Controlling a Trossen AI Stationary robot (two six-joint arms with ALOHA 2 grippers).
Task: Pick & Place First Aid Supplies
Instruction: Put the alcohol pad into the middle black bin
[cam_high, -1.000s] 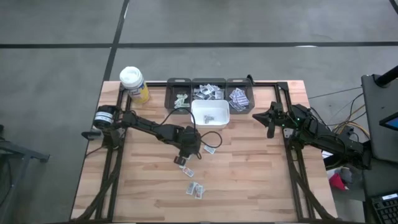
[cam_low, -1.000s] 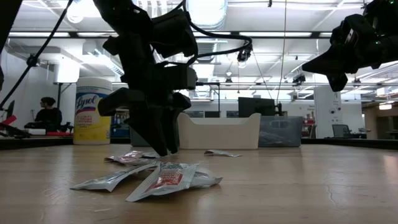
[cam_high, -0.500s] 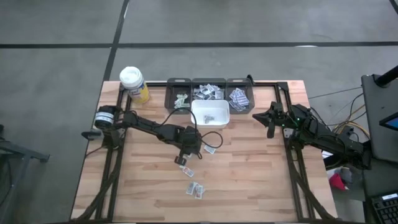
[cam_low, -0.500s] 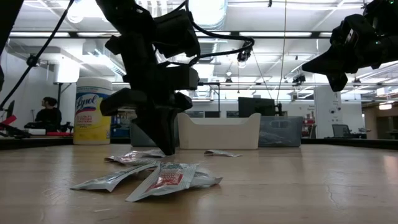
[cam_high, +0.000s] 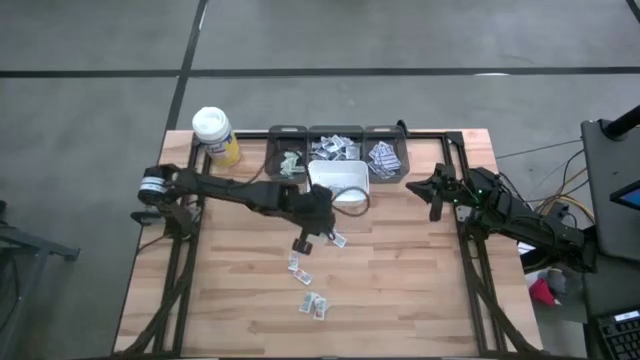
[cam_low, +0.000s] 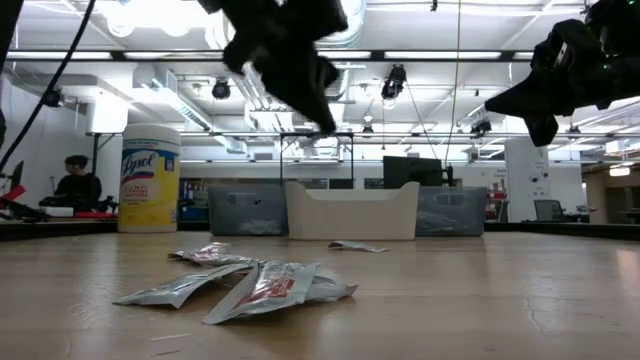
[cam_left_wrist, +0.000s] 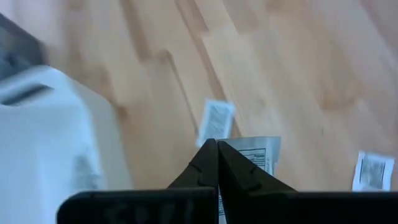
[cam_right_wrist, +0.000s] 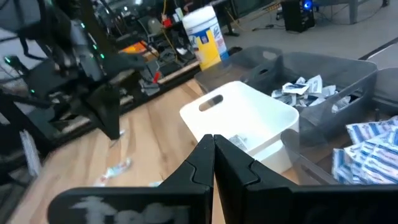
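Observation:
My left gripper (cam_left_wrist: 214, 144) is shut and raised above the table's middle (cam_low: 328, 125), just in front of the white bin (cam_high: 338, 183). A white printed packet (cam_left_wrist: 256, 157) (cam_high: 338, 239) shows close behind its fingertips, larger than the packets lying flat on the wood. Those loose first aid supplies lie near the bin, further toward the near edge (cam_high: 297, 264), and as a pair closest to it (cam_high: 314, 306). My right gripper (cam_right_wrist: 213, 140) hangs shut at the table's right side (cam_high: 415, 189), well above the wood, touching nothing. My left gripper is shut on a white printed packet, whose free part (cam_left_wrist: 261, 152) sticks out to one side of the fingertips. The fingers themselves hide the pinched spot. They slant down toward the table's right. The packet is lifted clear of the table.
Three dark grey bins stand along the far edge, holding green-printed (cam_high: 288, 157), white (cam_high: 335, 148) and blue-printed (cam_high: 385, 157) packets. A yellow canister with a white lid (cam_high: 214, 134) stands at the far left. Bare wood lies to the left, the right and near the front edge.
My left gripper was down at the table among the loose packets, with its fingertips on the wood. It has since risen quickly and swung toward the white bin and the table's right. The packets lying on the table have kept their places.

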